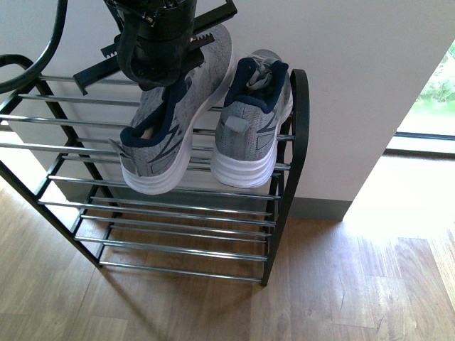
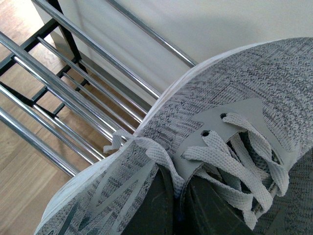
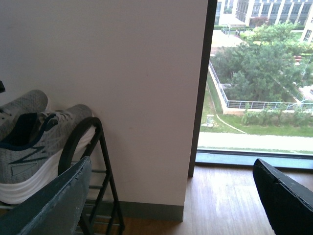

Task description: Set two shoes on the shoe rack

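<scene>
Two grey knit sneakers with white soles are at the shoe rack (image 1: pixel 178 206), a slanted rack of chrome bars in black frames. The right sneaker (image 1: pixel 252 124) rests on the upper bars beside the rack's right side frame. The left grey sneaker (image 1: pixel 174 124) hangs heel-down over those bars, with my left gripper (image 1: pixel 158 42) shut on its upper. In the left wrist view the dark fingers (image 2: pixel 146 210) pinch the sneaker's (image 2: pixel 234 98) lace edge above the bars (image 2: pixel 63 93). My right gripper (image 3: pixel 171 196) is open beside the rack's right end (image 3: pixel 83 142), holding nothing; a sneaker (image 3: pixel 29 142) shows there.
A white wall (image 1: pixel 355 85) stands behind the rack. Wooden floor (image 1: pixel 341 284) spreads in front and to the right. A floor-level window (image 3: pixel 254 78) lies right of the wall. The lower tiers (image 1: pixel 178 241) hold nothing.
</scene>
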Controlling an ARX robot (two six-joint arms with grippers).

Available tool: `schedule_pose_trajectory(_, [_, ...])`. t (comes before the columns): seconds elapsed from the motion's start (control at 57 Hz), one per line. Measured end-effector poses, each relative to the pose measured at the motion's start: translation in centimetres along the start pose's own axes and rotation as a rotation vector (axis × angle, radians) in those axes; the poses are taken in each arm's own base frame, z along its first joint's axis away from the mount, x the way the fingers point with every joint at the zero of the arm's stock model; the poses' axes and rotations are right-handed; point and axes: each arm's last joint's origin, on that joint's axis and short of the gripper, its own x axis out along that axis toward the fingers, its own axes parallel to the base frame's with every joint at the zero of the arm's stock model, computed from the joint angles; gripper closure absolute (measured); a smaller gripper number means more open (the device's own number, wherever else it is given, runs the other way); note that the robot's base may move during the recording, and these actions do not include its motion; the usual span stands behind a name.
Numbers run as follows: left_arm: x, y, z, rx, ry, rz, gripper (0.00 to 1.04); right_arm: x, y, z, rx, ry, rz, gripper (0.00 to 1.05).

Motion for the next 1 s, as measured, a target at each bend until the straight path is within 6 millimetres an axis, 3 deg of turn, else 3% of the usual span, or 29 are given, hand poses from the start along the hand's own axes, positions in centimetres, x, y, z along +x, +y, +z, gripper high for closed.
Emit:
schedule_pose_trajectory(0.526, [3.5,0.1,1.7,-0.054,0.034,0.069,1.03,0.0,0.0,0.0,0.0,0.0,0.0,0.09])
schedule_pose_trajectory(1.0, [4.2,0.3,2.9,0.007,0.047,0.084,1.03,0.0,0.0,0.0,0.0,0.0,0.0,0.09])
